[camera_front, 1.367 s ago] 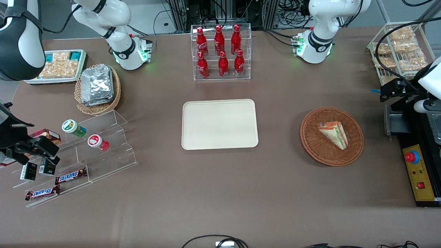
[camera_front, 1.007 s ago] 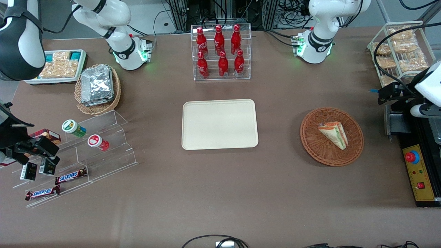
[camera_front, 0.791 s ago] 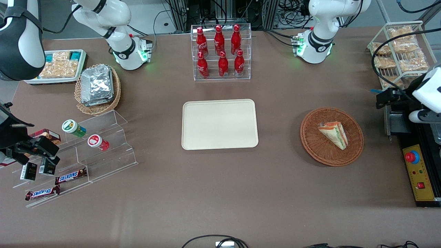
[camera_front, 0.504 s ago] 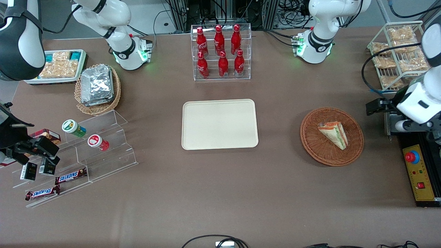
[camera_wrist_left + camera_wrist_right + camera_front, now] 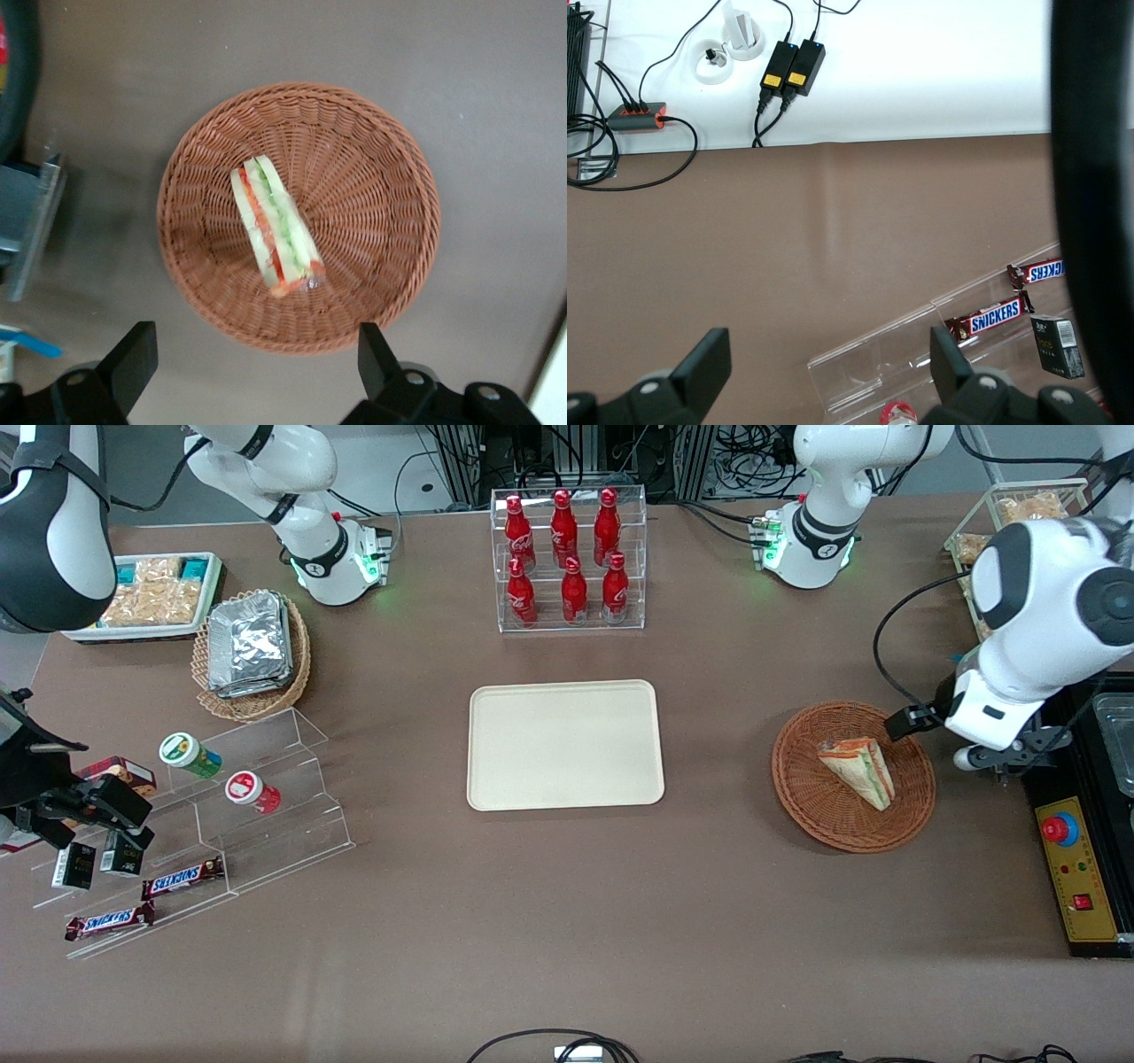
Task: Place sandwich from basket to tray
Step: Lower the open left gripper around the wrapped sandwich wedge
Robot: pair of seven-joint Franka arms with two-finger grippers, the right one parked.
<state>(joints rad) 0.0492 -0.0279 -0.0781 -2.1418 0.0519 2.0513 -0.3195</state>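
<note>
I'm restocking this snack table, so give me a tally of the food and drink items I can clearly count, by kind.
Red cola bottles: 6
Snickers bars: 2
Round-lidded snack cups: 2
Sandwich, in the basket: 1
Total: 11
The gripper is open above the basket, apart from the sandwich; the tray holds nothing.

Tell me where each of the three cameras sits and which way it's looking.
Front view: high above the table, looking down; both arms show, the gripper beside the basket.
Left wrist view: on the working arm, looking down at the sandwich; open fingers show.
Right wrist view: on the parked arm, facing candy bars.
The first two share basket and sandwich.
</note>
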